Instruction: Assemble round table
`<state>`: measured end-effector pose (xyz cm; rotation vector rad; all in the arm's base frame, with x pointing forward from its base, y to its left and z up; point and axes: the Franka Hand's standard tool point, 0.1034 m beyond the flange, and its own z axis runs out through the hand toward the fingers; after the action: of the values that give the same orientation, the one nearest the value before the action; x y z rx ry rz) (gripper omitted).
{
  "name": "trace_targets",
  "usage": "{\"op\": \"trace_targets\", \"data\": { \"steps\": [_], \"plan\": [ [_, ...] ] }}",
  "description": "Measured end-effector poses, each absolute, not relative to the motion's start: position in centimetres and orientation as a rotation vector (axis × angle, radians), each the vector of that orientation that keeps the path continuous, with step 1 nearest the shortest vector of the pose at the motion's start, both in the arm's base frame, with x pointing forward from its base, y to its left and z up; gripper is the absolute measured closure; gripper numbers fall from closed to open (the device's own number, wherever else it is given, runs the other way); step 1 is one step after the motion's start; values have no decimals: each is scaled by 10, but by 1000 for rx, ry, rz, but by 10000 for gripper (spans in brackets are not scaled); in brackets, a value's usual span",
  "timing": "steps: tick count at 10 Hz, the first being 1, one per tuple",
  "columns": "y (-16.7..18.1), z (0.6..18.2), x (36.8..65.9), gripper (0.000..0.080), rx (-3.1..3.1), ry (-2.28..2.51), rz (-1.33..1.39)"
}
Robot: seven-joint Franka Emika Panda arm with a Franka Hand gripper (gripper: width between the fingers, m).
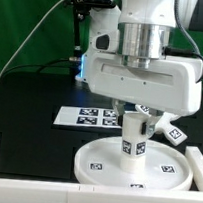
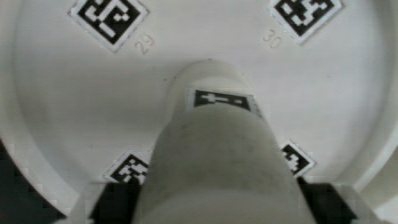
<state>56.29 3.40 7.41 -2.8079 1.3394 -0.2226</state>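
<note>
On disc [image 1: 109, 157] ctr, fingers [image 2: 112, 206] clamp upright cyl leg [image 1: 135, 143]

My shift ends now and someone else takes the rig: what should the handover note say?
Gripper: fingers closed on the top of the cylinder leg.
Leg: upright at the centre of the round disc, which lies flat.
What looks like the cross-shaped base lies behind the disc at the exterior view's right, partly hidden.
Done: leg brought to the disc's centre.
Left: the leg's seating cannot be told from here; base not yet fitted.
</note>
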Motion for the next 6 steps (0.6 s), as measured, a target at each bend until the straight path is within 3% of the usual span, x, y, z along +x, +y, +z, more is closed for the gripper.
{"op": "trace_targets", "data": {
  "steps": [6],
  "plan": [
    [39, 72, 559, 393, -1978, 2273, -125]
  ]
}}
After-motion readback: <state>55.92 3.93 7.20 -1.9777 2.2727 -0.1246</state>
